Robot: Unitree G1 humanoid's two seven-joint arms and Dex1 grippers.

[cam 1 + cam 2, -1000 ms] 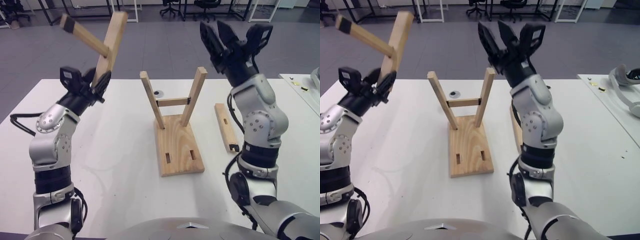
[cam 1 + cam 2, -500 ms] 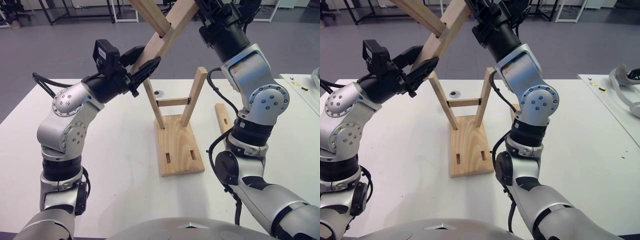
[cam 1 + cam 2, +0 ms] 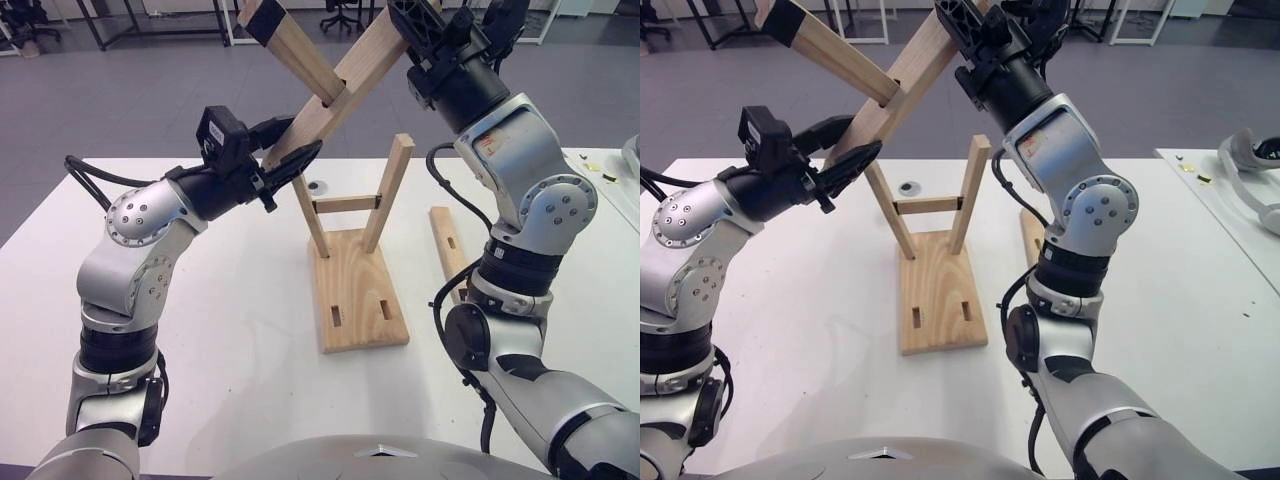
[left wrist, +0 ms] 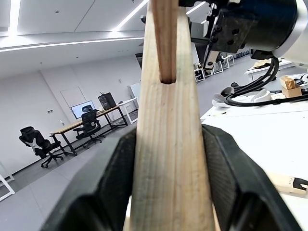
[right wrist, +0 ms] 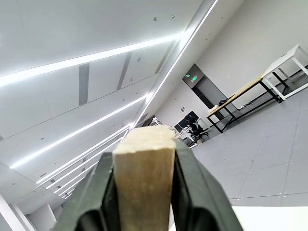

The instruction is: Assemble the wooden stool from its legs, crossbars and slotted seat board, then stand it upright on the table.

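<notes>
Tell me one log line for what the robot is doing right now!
left tool: shut on leg with crossbar | right tool: shut on its top end | seat board: flat on table, two legs in

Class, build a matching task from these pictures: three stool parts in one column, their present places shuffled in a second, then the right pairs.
1 seat board
2 loose leg
3 leg with crossbar

A held aloft between left gripper and right gripper
B flat on the table, two upright legs standing in it
C lying alone on the table

Pairs: 1-B, 2-C, 3-A
</notes>
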